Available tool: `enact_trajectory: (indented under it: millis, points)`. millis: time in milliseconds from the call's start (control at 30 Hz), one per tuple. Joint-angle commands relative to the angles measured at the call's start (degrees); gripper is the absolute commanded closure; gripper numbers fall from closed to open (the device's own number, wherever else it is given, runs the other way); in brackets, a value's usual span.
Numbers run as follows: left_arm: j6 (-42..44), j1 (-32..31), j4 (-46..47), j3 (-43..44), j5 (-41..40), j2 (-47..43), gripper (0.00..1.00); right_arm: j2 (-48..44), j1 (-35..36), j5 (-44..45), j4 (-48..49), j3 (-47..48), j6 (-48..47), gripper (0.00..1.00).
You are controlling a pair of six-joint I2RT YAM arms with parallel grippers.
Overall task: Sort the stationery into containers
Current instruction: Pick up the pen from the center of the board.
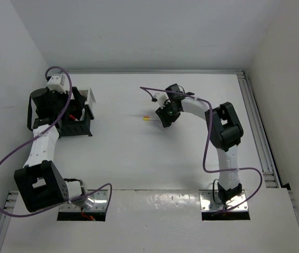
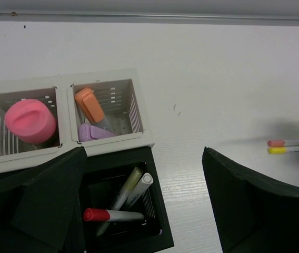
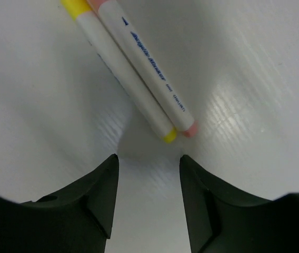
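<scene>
Just ahead of right gripper (image 3: pixel 148 164) | yellow marker (image 3: pixel 124 76), pink marker (image 3: pixel 152 71) touching, flat on tabletop (image 3: pixel 255 63) | jaws parted narrowly, empty

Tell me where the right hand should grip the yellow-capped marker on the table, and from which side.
Grip the yellow-capped marker mid-barrel, from straight above, with the fingers across its length. It lies flat on the table, so only a top approach fits. The pink-capped marker touches one side and leaves no gap, so the open right hand, near their ends, probably must span both.
</scene>
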Motion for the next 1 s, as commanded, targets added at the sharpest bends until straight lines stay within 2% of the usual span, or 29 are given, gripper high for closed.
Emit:
enact_trajectory:
  millis: [0, 233, 467, 667, 967]
  points:
    - [-0.5, -0.4, 0.7, 2.1, 1.1, -1.2, 0.02, 1.8, -0.4, -0.4, 0.0, 3.1, -1.4, 0.52]
    - [-0.6, -0.4, -0.1, 2.2, 1.3, -1.5, 0.01, 1.6, 0.6, -0.1, -1.8, 2.8, -3.0, 0.61]
    - [-1.5, -0.4, 0.8, 2.0, 1.9, -1.3, 0.00, -1.5, 2.5, 1.2, 0.9, 0.2, -3.6, 0.50]
    - [-1.9, -0.4, 0.8, 2.2, 1.9, -1.2, 0.00, 4.5, 2.6, 0.6, -4.8, 9.7, -3.1, 0.49]
    - [-1.6, -0.4, 0.7, 2.4, 1.7, -0.6, 0.00, 9.3, 3.8, 0.1, -6.5, 14.1, -3.4, 0.49]
